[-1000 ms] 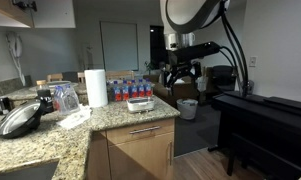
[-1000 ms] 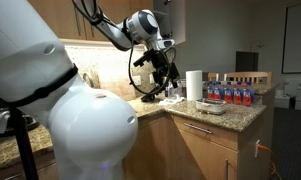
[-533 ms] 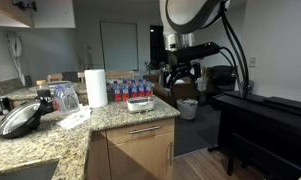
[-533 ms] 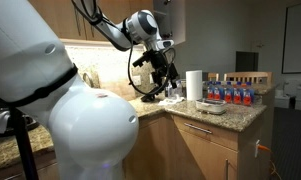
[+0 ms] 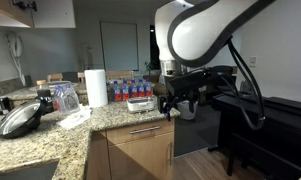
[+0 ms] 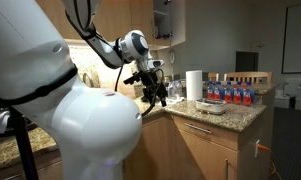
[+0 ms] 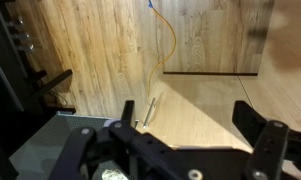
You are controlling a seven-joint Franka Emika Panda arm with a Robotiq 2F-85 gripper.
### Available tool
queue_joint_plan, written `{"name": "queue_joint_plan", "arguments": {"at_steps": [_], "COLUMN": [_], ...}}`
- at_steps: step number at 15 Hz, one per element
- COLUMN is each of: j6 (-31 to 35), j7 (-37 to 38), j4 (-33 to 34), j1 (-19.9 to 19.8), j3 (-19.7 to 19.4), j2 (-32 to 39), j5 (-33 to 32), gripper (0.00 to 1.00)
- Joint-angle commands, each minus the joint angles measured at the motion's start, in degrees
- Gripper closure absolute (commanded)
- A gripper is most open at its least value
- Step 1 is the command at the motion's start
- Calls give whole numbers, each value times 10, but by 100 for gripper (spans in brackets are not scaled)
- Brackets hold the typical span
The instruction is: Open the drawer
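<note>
The drawer (image 5: 140, 133) is a shallow light-wood front under the granite counter corner, with a silver bar handle (image 5: 143, 129). It appears again in an exterior view as the drawer (image 6: 206, 133), and its front looks flush with the cabinet. My gripper (image 5: 176, 101) hangs open in the air just beside the counter corner, a little above drawer height and touching nothing. From the other side the gripper (image 6: 156, 91) hovers in front of the counter. In the wrist view the gripper (image 7: 188, 118) frames the wood front, with the handle (image 7: 147, 109) near one finger (image 7: 125, 112).
On the granite counter (image 5: 100, 120) stand a paper towel roll (image 5: 95, 87), a row of water bottles (image 5: 127, 88), a small tray (image 5: 140, 103) and a dark pan (image 5: 20, 119). A black piano (image 5: 265, 112) and a waste bin (image 5: 187, 108) stand beyond the counter.
The arm has swung down and closer to the counter corner, which brings the gripper lower and nearer the drawer. The jaws stay open.
</note>
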Motion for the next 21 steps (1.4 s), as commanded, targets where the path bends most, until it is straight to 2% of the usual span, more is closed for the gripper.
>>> {"name": "queue_joint_plan", "arguments": {"at_steps": [1, 5, 12, 16, 21], "j6": [60, 81, 21, -49, -126], "j7": [56, 71, 86, 79, 66], "j4": [-24, -14, 38, 97, 161], "j1": [5, 1, -2, 20, 72], "j3": [15, 18, 18, 6, -20], "j2": [37, 92, 195, 265, 342], "j5": [-13, -33, -191, -291, -388], "gripper": [0, 0, 0, 0, 0]}}
